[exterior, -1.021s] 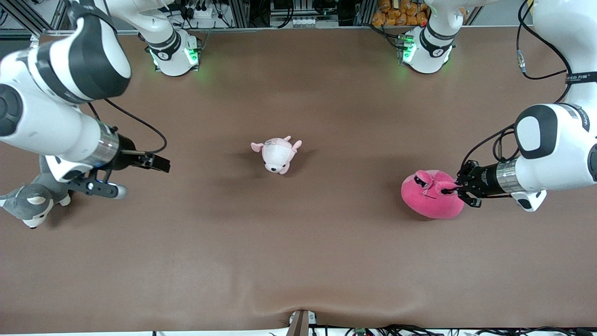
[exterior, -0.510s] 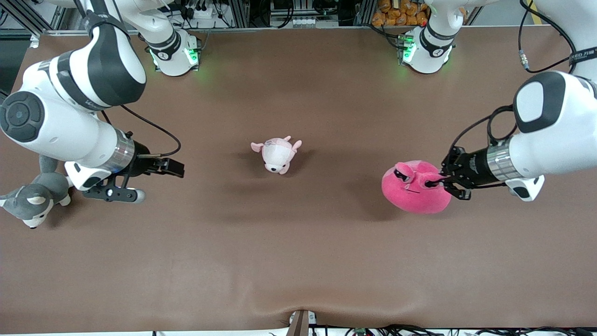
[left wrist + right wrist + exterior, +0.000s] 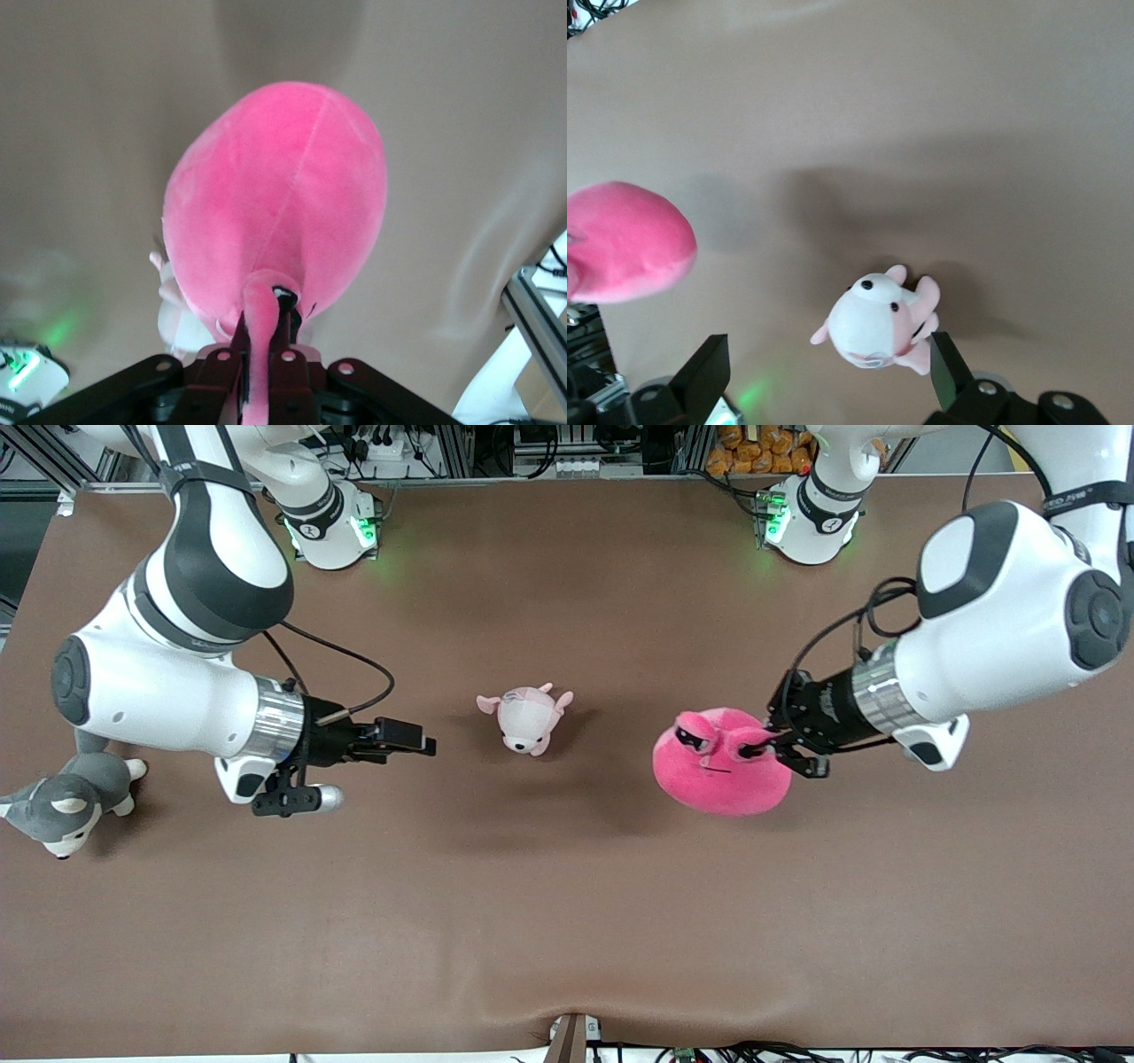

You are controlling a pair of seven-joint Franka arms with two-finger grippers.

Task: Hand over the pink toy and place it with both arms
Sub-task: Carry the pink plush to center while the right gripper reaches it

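Background — brown worktop (image 3: pixel 567 921)
Matte cloth, wrinkled at camera edge; aluminium framing (image 3: pixel 461 447) and cables (image 3: pixel 771 1052) along the edges — even lighting.

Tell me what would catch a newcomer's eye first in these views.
The hot-pink angry-eyed plush stands out, hanging over the table at the left arm's end, with the left gripper shut on one of its ears. Facing it, the right gripper is open over the table near the right arm's end. Between them, the small pale pink-and-white puppy plush lies mid-table, and a grey husky plush sits at the table's left edge in the front view.
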